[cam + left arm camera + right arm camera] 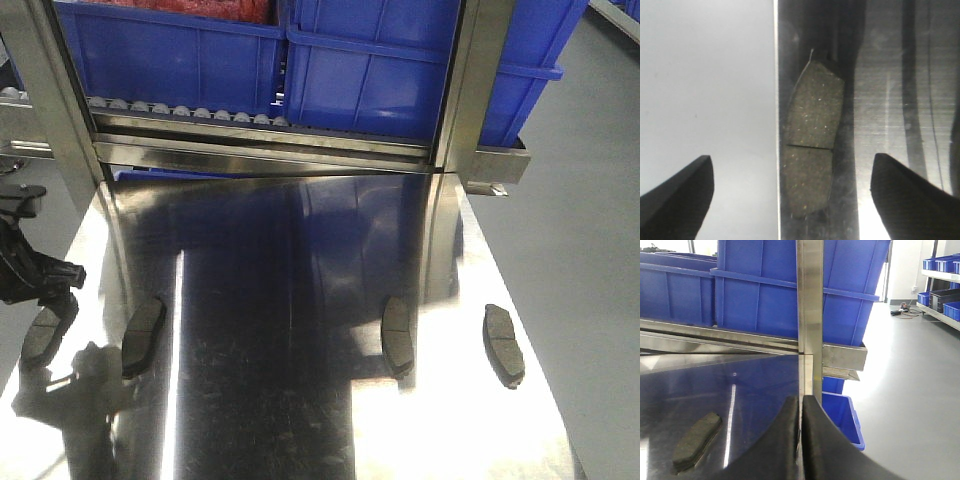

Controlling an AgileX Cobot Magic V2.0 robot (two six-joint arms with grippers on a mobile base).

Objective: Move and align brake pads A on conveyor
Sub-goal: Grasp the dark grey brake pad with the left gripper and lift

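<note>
Steel table (300, 410) holds all four brake pads A (397, 335); conveyor in view beyond its far end. Left gripper (791, 162) hangs spread wide astride the leftmost pad (815, 115), at the table edge. Right gripper (801, 407) is pinched closed, empty. Step: probably pre-grasp. Next: descend, close across the pad's width.

My front camera looks forward and down from the near end of the steel table (300, 420), toward blue bins (370, 70) at the far end. My left wrist camera faces straight down, very near, on one pad (812, 140) at the table's left edge; the front view shares that pad. My right wrist camera sits low, facing the far bins past my right claw (801, 407).
</note>
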